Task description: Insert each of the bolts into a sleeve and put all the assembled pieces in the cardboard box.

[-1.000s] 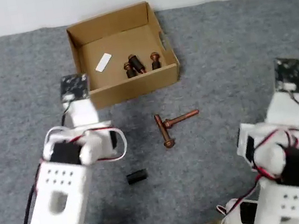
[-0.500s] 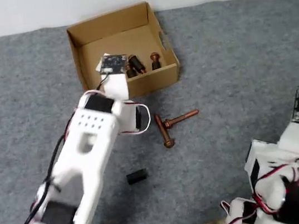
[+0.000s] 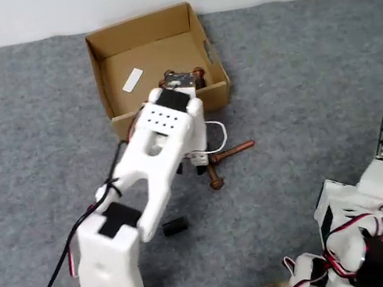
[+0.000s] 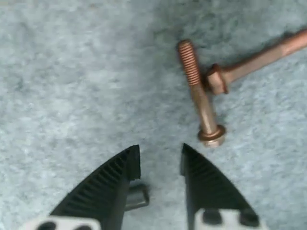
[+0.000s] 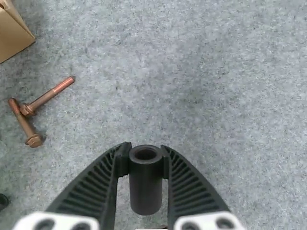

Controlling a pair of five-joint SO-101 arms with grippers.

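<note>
Right tool [image 5: 144, 151] clamps a sleeve [image 5: 145, 187]; centre the empty, parted left tool [image 4: 159, 149] over the nearer bolt [image 4: 199, 98] at the cardboard box's [image 3: 125, 124] six o'clock.

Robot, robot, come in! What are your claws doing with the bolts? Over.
Left gripper open, over the carpet beside two loose bolts. Right gripper shut on a black sleeve. A spare sleeve lies apart from the bolts.
</note>
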